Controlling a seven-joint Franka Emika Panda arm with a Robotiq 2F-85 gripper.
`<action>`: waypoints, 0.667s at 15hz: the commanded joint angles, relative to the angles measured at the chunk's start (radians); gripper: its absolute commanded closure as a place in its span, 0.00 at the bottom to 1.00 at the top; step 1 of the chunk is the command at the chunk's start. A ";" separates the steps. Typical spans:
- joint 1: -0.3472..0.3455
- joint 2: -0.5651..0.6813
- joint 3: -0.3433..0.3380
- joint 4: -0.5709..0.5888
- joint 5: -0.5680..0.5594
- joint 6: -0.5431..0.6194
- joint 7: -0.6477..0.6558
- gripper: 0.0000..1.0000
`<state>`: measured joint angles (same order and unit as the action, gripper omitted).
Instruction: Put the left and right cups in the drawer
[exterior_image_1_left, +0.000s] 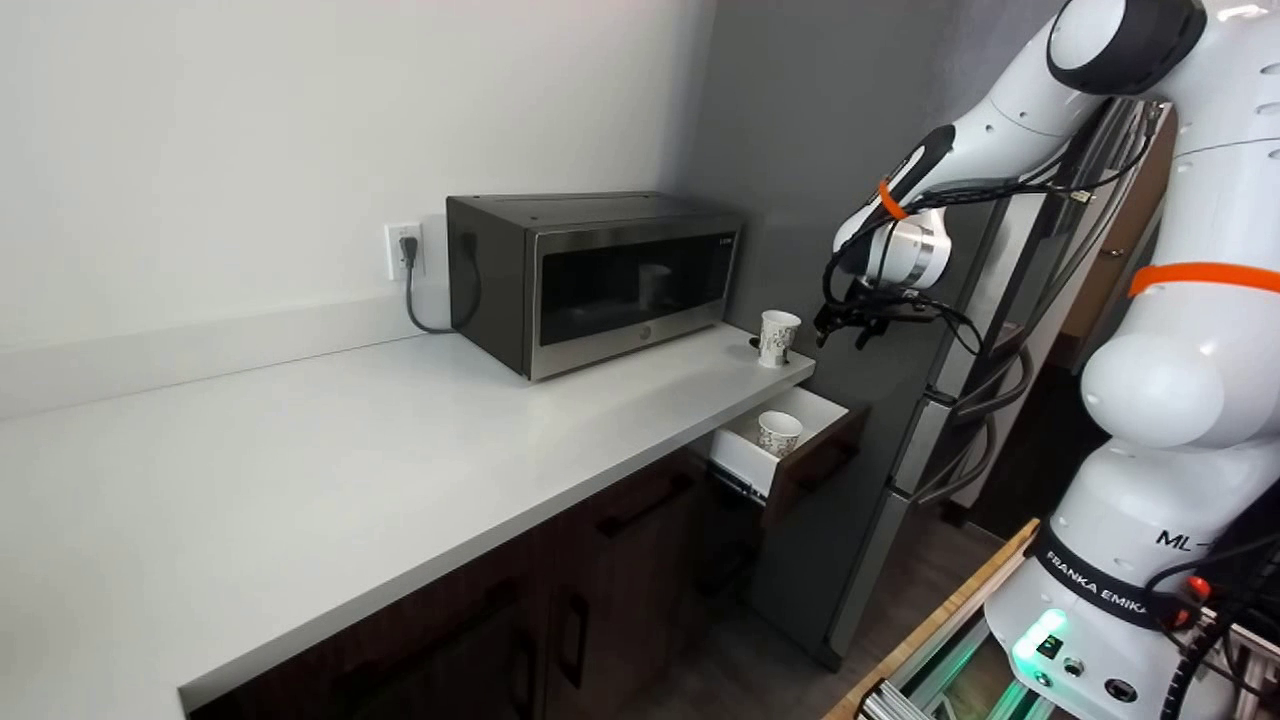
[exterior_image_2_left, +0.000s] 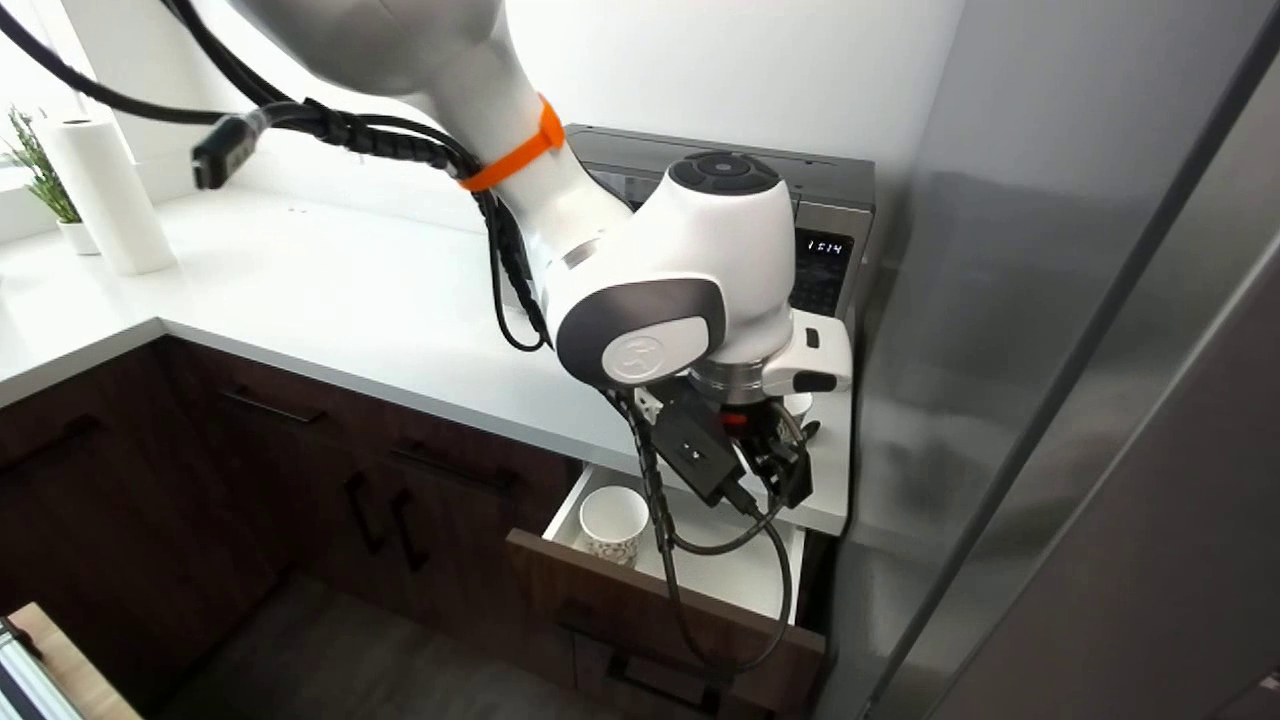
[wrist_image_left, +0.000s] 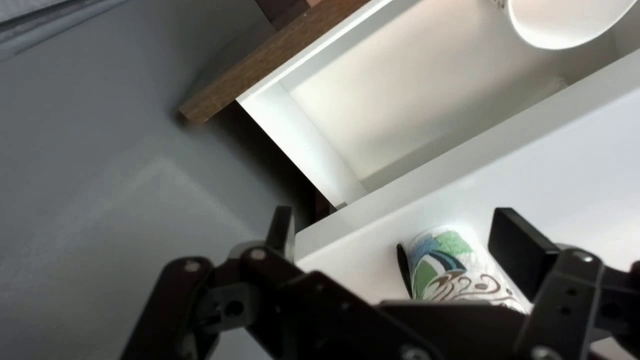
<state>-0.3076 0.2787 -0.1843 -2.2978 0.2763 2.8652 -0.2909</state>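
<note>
A white paper cup with a printed pattern stands on the counter's end in an exterior view (exterior_image_1_left: 777, 338). It also shows in the wrist view (wrist_image_left: 455, 272), its lower part hidden by the gripper. A similar cup (exterior_image_1_left: 779, 433) stands inside the drawer (exterior_image_1_left: 815, 462), which is pulled open; this cup shows in another exterior view (exterior_image_2_left: 613, 525) and at the wrist view's top edge (wrist_image_left: 565, 25). My gripper (wrist_image_left: 392, 232) is open and empty. Its fingers are spread above the counter cup, with the cup nearer the right finger in the wrist view. In an exterior view the gripper (exterior_image_1_left: 843, 335) is beside that cup.
A grey microwave (exterior_image_1_left: 620, 285) stands on the white counter (exterior_image_1_left: 400, 470) beside the cup. A small black object (wrist_image_left: 404, 270) lies against the counter cup. A tall grey panel (exterior_image_1_left: 840, 200) and refrigerator border the counter's end. A paper towel roll (exterior_image_2_left: 105, 200) stands farther off.
</note>
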 joint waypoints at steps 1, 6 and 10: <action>-0.014 -0.026 0.008 0.023 -0.014 -0.028 0.080 0.00; -0.011 0.010 0.007 0.095 0.005 -0.027 0.182 0.00; -0.010 0.057 0.021 0.163 0.068 -0.047 0.207 0.00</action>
<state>-0.3093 0.2882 -0.1791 -2.1993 0.3018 2.8610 -0.1178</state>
